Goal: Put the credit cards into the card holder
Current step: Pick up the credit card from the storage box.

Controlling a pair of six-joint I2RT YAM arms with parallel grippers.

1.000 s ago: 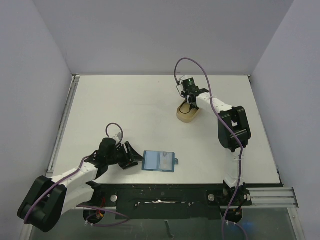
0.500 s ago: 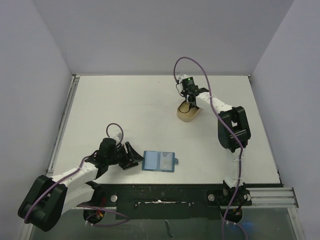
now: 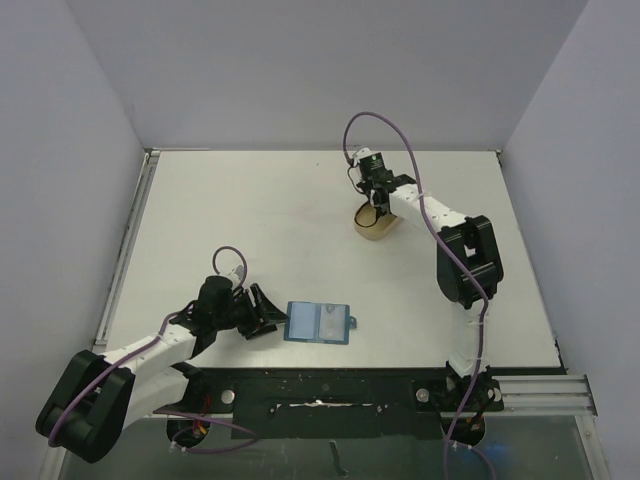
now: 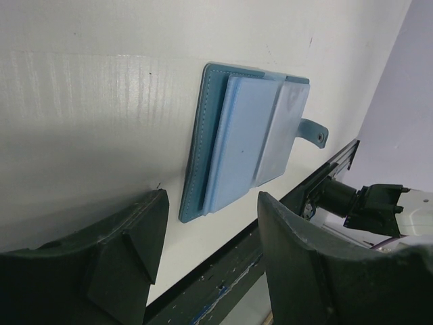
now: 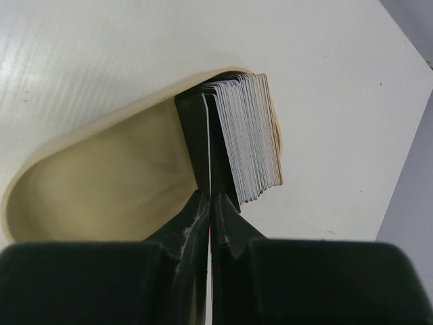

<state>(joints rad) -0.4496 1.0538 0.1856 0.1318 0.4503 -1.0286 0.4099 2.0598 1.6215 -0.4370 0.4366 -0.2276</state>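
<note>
Now the right gripper, fingers squeezed together down in the dish, has the standing credit cards just beside it on its right.

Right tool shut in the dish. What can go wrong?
1. Right tool sits shut beside the packed credit cards in the tan dish; unclear whether one is pinched, so it may lift empty.
2. The card holder lies unheld, left tool open beside it; insertion may push it.
</note>
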